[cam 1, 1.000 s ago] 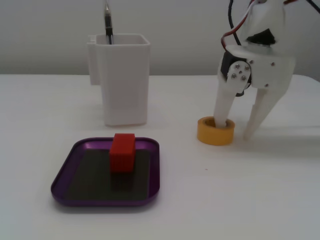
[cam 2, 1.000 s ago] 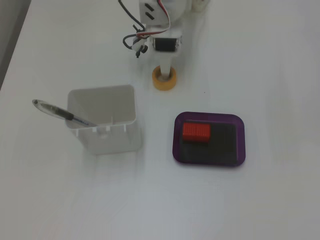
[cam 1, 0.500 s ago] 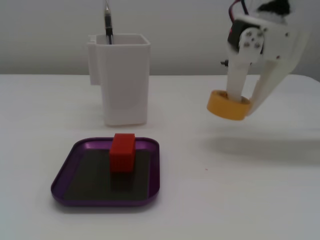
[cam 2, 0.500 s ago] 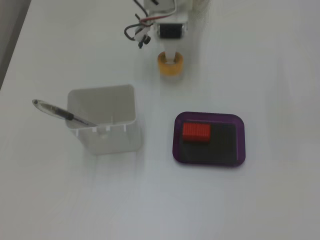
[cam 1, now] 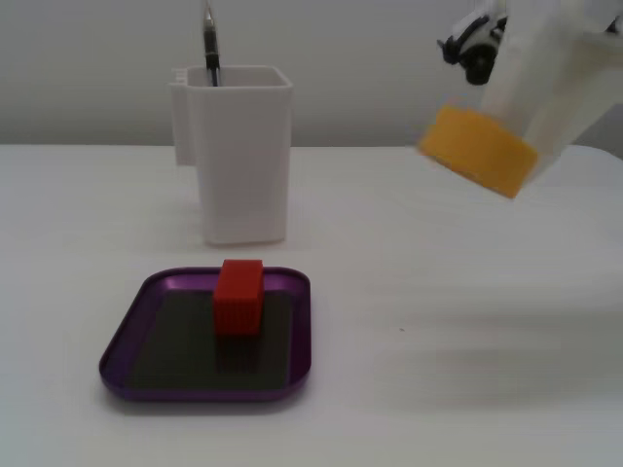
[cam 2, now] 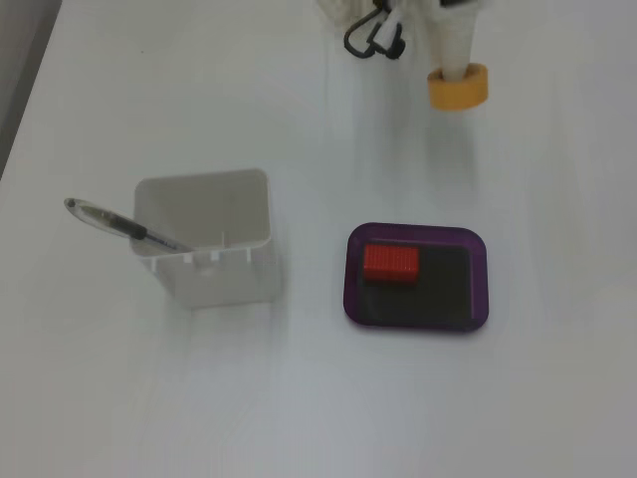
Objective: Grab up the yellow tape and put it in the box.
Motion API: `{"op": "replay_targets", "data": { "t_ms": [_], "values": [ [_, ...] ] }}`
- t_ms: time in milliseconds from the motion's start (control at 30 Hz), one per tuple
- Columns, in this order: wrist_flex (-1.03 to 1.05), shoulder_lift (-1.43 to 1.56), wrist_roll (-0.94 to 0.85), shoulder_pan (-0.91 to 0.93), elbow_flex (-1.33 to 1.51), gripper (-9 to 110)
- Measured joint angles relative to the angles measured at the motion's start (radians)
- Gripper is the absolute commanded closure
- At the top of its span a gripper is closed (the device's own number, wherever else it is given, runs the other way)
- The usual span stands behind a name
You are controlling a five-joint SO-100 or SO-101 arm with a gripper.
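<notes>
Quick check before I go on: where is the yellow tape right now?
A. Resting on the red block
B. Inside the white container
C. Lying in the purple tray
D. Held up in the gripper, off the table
D: the yellow tape hangs in the gripper, clear of the table and apart from the purple tray.

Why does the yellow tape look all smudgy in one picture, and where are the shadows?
In the fixed view from the side, the yellow tape and the gripper holding it are blurred, while the box looks sharper. In the fixed view from above, light is soft and even; the white container casts only a faint shadow.
</notes>
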Motion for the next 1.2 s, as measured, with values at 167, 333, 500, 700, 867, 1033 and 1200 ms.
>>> {"op": "replay_targets", "data": {
  "t_ms": [167, 333, 500, 700, 867, 1033, 1200],
  "values": [
    [-0.121, -0.235, 0.003, -0.015, -0.074, 102],
    [-0.163, -0.485, 0.003, -0.003, -0.249, 102],
    [-0.164, -0.704, 0.003, -0.002, -0.469, 102],
    [-0.164, -0.923, 0.003, 0.04, -0.664, 102],
    [-0.164, -1.048, 0.006, 0.089, -0.765, 102],
    [-0.164, -1.103, 0.037, 0.098, -0.81, 102],
    [-0.164, -1.104, 0.041, 0.1, -0.81, 101]
  ]
}}
